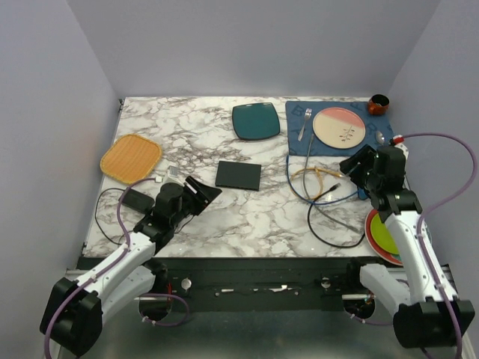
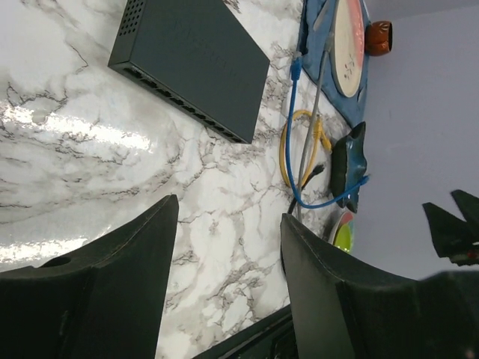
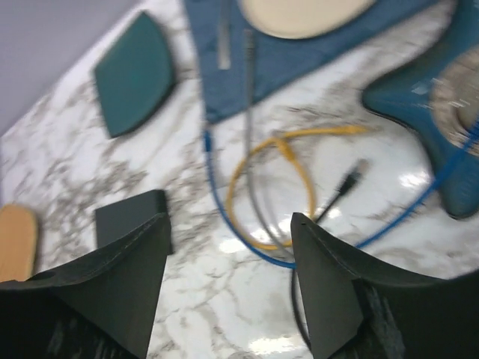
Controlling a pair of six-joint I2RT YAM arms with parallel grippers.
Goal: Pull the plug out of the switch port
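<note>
The switch is a flat matte-black box lying mid-table. In the left wrist view the switch shows its row of sockets along the near long edge, and no cable sits in the sockets I can see. Loose blue, yellow, grey and black cables lie to its right, apart from it. A black plug end lies free on the marble. My left gripper is open and empty, just left of the switch. My right gripper is open and empty above the cables. The switch's corner also shows in the right wrist view.
A dark teal plate lies behind the switch. A blue placemat carries a pink plate and a fork. A red cup stands back right. An orange woven mat, a black adapter and a colourful plate are nearby.
</note>
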